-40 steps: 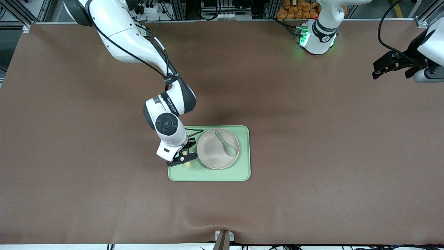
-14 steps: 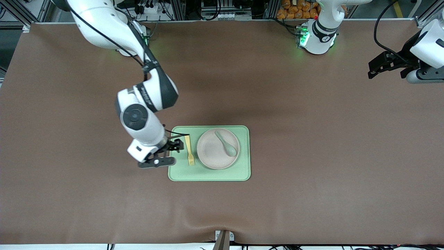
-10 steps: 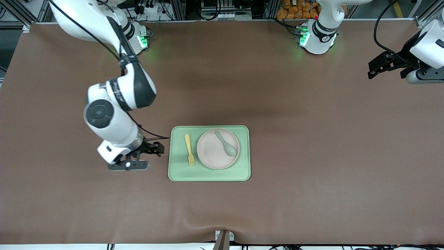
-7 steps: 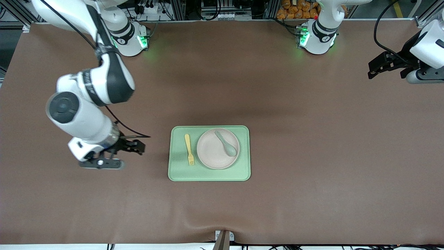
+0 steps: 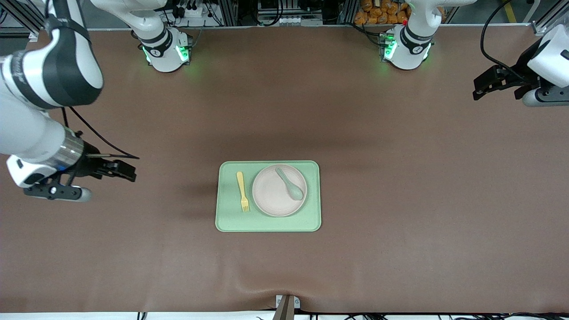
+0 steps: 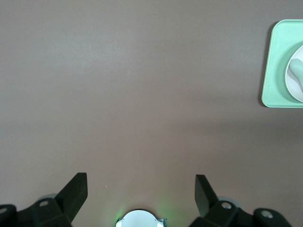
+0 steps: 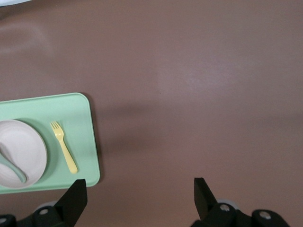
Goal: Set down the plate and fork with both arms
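Observation:
The cream plate (image 5: 273, 195) sits on a light-green tray (image 5: 266, 223) in the middle of the table. The yellow fork (image 5: 242, 191) lies flat on the tray beside the plate, toward the right arm's end, tines pointing to the front camera. My right gripper (image 5: 106, 183) hangs open and empty over bare table toward the right arm's end, well away from the tray. In its wrist view the right gripper (image 7: 139, 185) shows open, with the fork (image 7: 64, 146) and plate (image 7: 28, 146) off to one side. My left gripper (image 5: 482, 86) waits open at the left arm's end, also open in its wrist view (image 6: 140, 182).
A grey-green spoon (image 5: 290, 183) rests in the plate. The left wrist view catches a corner of the tray (image 6: 279, 71), the plate's edge (image 6: 294, 92) and the left arm's green-lit base (image 6: 140, 218). Brown mat (image 5: 400, 200) surrounds the tray.
My right gripper has left the fork lying on the tray and swung away from it toward the right arm's end of the table. The left arm has barely moved.

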Action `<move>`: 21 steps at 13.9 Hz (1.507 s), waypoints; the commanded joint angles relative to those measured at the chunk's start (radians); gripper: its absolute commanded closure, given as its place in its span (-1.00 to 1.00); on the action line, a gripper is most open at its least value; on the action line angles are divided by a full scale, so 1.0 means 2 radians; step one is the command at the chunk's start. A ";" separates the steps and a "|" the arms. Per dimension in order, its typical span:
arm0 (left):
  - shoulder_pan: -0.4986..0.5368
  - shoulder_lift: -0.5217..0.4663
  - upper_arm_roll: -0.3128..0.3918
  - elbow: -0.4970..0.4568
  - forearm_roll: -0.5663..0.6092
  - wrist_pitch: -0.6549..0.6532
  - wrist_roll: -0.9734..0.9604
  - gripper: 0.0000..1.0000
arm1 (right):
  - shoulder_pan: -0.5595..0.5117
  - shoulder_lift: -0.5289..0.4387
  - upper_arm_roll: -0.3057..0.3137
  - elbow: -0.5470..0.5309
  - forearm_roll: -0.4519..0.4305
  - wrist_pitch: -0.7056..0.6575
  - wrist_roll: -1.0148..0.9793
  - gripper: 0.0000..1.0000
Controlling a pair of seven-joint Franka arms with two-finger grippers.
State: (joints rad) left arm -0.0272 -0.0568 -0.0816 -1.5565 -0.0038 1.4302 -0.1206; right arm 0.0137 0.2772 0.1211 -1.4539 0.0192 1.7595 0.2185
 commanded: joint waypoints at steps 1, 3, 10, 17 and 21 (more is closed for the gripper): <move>0.002 -0.002 0.002 0.007 0.000 -0.009 -0.006 -1.00 | -0.012 -0.040 0.010 -0.012 0.000 -0.026 -0.023 -1.00; 0.002 -0.002 0.002 0.007 0.000 -0.009 -0.006 -1.00 | -0.011 -0.070 0.003 -0.015 -0.001 -0.052 -0.025 -1.00; 0.002 -0.002 0.002 0.007 0.000 -0.009 -0.006 -1.00 | -0.010 -0.172 -0.052 -0.075 0.031 -0.081 -0.122 -1.00; 0.000 -0.002 -0.001 0.006 0.002 -0.009 -0.006 -1.00 | -0.010 -0.162 -0.051 -0.058 0.015 -0.079 -0.072 -1.00; 0.000 -0.002 -0.002 0.007 0.001 -0.009 -0.006 -1.00 | -0.011 -0.154 -0.051 -0.051 0.007 -0.080 -0.073 -1.00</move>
State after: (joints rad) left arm -0.0273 -0.0569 -0.0814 -1.5528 -0.0038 1.4289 -0.1206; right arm 0.0043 -0.0379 0.0103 -1.5701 0.0470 1.6014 0.0596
